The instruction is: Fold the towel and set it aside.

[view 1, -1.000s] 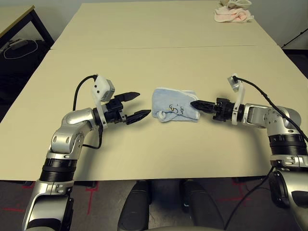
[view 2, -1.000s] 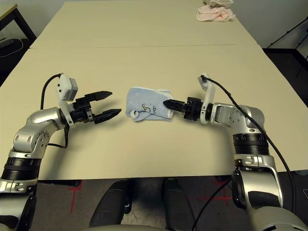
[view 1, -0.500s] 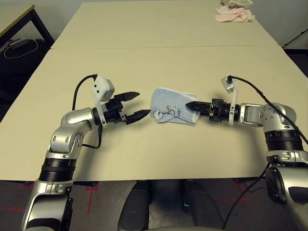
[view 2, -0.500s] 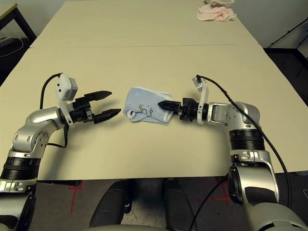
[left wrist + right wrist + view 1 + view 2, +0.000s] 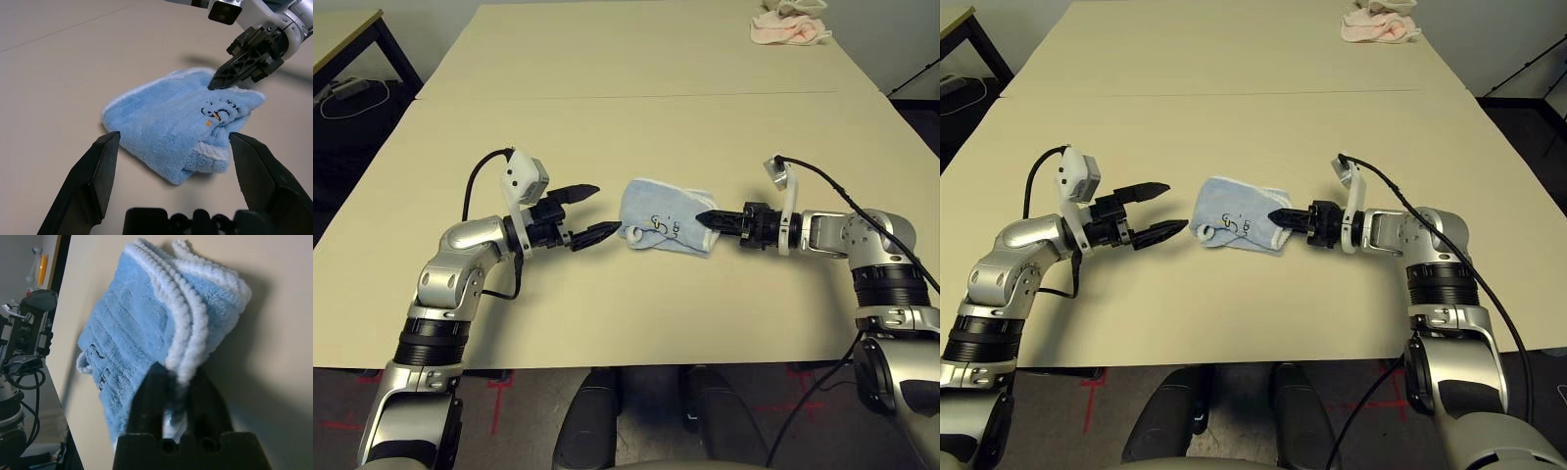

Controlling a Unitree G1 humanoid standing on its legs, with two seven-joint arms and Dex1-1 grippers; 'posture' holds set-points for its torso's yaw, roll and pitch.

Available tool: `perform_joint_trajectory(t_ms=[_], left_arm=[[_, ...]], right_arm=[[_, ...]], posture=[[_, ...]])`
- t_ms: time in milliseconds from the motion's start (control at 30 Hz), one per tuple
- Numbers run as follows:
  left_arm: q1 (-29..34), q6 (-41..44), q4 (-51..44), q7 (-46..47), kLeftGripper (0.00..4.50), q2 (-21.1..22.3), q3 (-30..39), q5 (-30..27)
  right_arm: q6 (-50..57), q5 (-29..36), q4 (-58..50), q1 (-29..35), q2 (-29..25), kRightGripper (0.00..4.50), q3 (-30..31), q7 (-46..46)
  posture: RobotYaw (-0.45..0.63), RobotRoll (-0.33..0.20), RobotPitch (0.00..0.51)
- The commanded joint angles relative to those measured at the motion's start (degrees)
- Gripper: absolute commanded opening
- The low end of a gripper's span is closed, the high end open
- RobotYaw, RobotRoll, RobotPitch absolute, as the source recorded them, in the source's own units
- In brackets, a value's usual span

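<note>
On the left: left end effector (image 5: 587, 211), fingers spread wide, holding nothing, just beside the towel (image 5: 663, 218). In the middle of the worktop (image 5: 626, 127): blue towel, already folded small. On the right: right end effector (image 5: 173, 387), pinched shut on the white edge. Might let layers slip and the fold fall open (thin grip on one edge). Far back right: pink cloth and beige-white cloth (image 5: 788, 27), well apart. Nothing blocking the way.

A: How many cloths lie on the desk (image 5: 607, 313)?
B: One light-blue towel (image 5: 658, 215) in the middle; one pink cloth (image 5: 787, 29) and one beige-white cloth heaped at the far edge.
A: And claws?
B: Two; a left claw (image 5: 590, 211) and a right claw (image 5: 704, 218), each with two black fingers.
</note>
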Motion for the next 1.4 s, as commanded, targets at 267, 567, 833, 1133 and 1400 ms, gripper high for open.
perform_joint_trajectory(t_ms=[267, 567, 833, 1133, 1400], left_arm=[[0.02, -0.27, 1.00, -0.39, 4.50, 0.37, -0.63, 0.55], [-0.79, -0.65, 2.17, -0.77, 4.50, 0.24, -1.03, 0.86], [-1.44, -0.80, 2.84, -0.99, 4.50, 0.25, -1.05, 1.15], [-2.76, -3.21, 7.09, 8.50, 4.50, -3.87, 2.01, 3.31], [-2.18, -6.15, 8.03, 4.81, 4.50, -4.69, 3.16, 0.04]], right_arm=[[-4.18, -1.14, -0.31, -1.95, -0.99, 0.02, -1.10, -0.31], [-10.56, -2.90, 1.42, -4.92, -2.52, 0.02, -1.84, -0.77], [-25.75, -8.42, 8.27, -6.93, -1.57, 0.02, -4.44, -7.01], [-36.87, -11.03, 9.15, -5.42, 1.74, 0.02, -9.13, -17.78], [-42.61, -13.15, 9.89, -4.42, 2.29, 0.02, -11.15, -24.75]], posture=[[0.12, 0.000, 0.148], [0.10, 0.000, 0.140], [0.09, 0.000, 0.137], [0.06, 0.000, 0.142], [0.06, 0.000, 0.144]])
